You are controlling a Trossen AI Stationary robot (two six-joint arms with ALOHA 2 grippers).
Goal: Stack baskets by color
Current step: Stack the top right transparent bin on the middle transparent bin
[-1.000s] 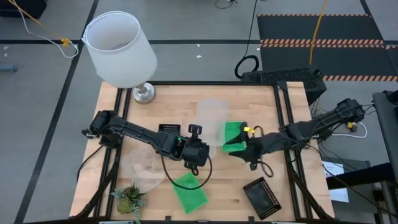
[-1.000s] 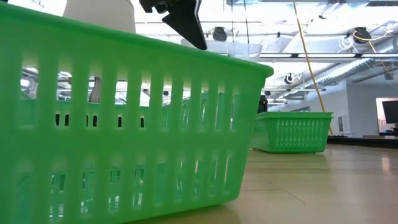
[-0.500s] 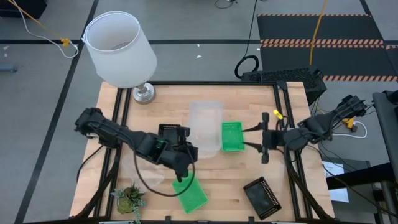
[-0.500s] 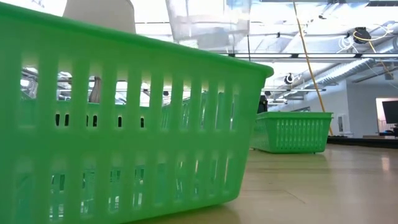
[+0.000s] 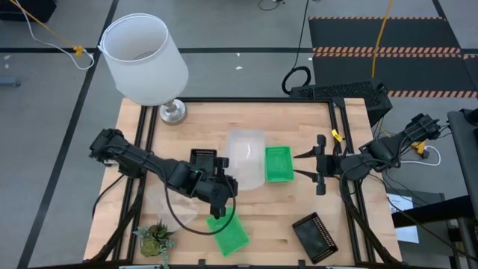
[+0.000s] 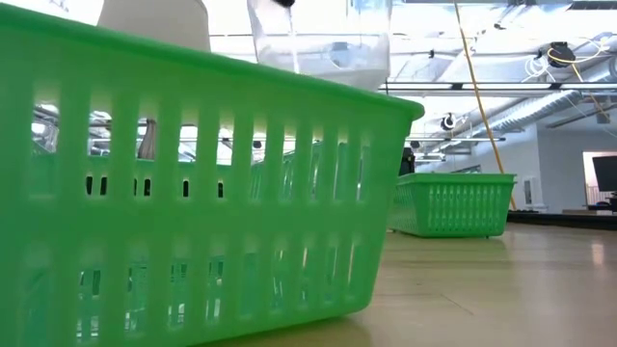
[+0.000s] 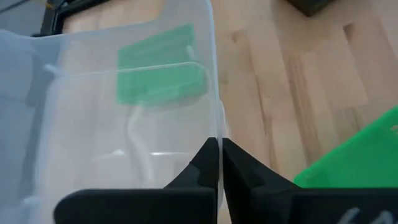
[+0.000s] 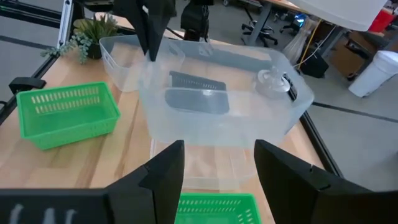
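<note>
My left gripper (image 5: 226, 179) is shut on a clear basket (image 5: 246, 158), which is held up over the table's middle and shows high in the low view (image 6: 323, 43). One green basket (image 5: 279, 163) rests on its bottom just right of it. Another green basket (image 5: 228, 233) sits near the front edge. A second clear basket (image 8: 121, 62) lies under my left arm. One black basket (image 5: 203, 157) is behind my left gripper, and another black basket (image 5: 315, 237) is at the front right. My right gripper (image 5: 302, 166) stands open, right of the green basket, holding nothing. My left gripper pinches one side wall of the clear basket at its rim (image 7: 216, 127), with one finger inside and one outside. The fingers (image 8: 152, 31) slant down onto it from the table's left. The basket is lifted clear of the table, its open side up and slightly tilted.
A big white lampshade (image 5: 143, 56) on its metal base stands at the back left corner. A small green plant (image 5: 154, 237) is at the front left. Bare wood lies between the middle green basket and the front-right black basket.
My left gripper has drawn toward the near left and risen, carrying the clear basket up off the table. My right gripper has pulled back from the middle green basket toward the table's right edge and rolled; it stays open. That green basket now lies flat.
</note>
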